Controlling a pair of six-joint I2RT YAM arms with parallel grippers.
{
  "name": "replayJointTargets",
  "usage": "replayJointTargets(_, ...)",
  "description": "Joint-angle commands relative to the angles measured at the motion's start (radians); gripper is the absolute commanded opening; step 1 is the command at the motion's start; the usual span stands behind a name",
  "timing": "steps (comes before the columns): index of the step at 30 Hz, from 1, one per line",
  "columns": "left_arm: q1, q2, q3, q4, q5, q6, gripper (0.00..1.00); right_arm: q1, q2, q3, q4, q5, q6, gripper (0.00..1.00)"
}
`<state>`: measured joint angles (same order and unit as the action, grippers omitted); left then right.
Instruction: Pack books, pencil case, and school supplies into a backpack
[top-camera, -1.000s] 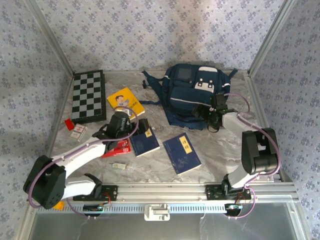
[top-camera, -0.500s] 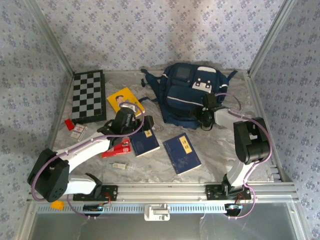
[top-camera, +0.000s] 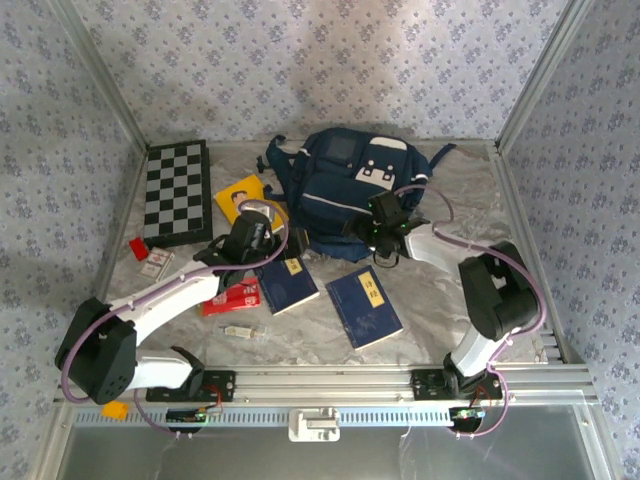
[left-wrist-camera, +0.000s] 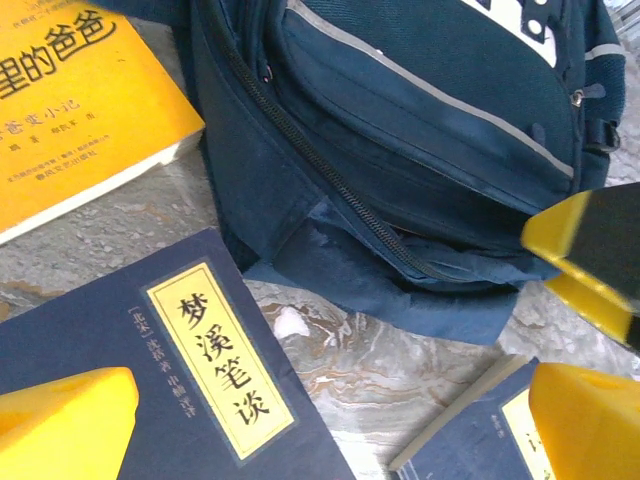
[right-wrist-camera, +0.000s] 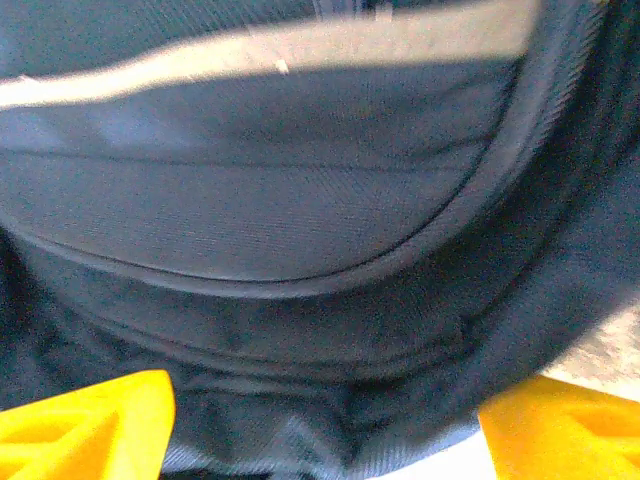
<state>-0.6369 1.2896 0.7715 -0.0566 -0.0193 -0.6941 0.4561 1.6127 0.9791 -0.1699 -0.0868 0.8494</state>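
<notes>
The navy backpack (top-camera: 340, 185) lies at the back centre, its zip and front pocket (left-wrist-camera: 420, 110) close in the left wrist view. My right gripper (top-camera: 376, 230) is pressed against its near right edge, jaws wide apart with backpack fabric (right-wrist-camera: 320, 400) bulging between them. My left gripper (top-camera: 260, 232) hangs open over the corner of a dark blue book (top-camera: 289, 284) (left-wrist-camera: 190, 360), beside the yellow book (top-camera: 240, 192) (left-wrist-camera: 70, 110). A second blue book (top-camera: 364, 306) lies nearer. The red pencil case (top-camera: 232, 297) sits left of the books, the pale stick (top-camera: 238, 331) in front of it.
A chequered board (top-camera: 175, 190) lies at the back left, with a small red block (top-camera: 136, 247) and a white card (top-camera: 155, 263) near it. Metal frame rails bound the marble table (top-camera: 440, 290), which is bare at the right front.
The backpack has slid left toward the yellow book, and my right gripper moved left with it. My left gripper shifted slightly toward the backpack.
</notes>
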Motion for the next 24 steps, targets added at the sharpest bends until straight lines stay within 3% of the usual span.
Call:
replayJointTargets(1,-0.018,0.013,0.04,0.016,0.026,-0.04,1.0,-0.06,-0.101,-0.016,-0.079,0.009,-0.05,0.86)
replayJointTargets(9,-0.079,0.17,0.13,0.085,0.041,-0.083,1.0,-0.255,-0.053,0.039,-0.16,-0.075,-0.156,0.89)
replayJointTargets(15,-0.126,0.305,0.206,0.154,0.043,-0.109,1.0,-0.318,0.113,0.166,-0.138,-0.151,-0.187,0.81)
replayJointTargets(18,-0.131,0.372,0.246,0.155,0.039,-0.109,1.0,-0.317,0.19,0.236,-0.129,-0.172,-0.201,0.74)
replayJointTargets(22,-0.13,0.43,0.268,0.186,0.02,-0.087,1.0,-0.313,0.255,0.267,-0.121,-0.183,-0.194,0.59)
replayJointTargets(24,-0.127,0.448,0.27,0.201,0.0,-0.074,1.0,-0.309,0.247,0.243,-0.097,-0.165,-0.188,0.45)
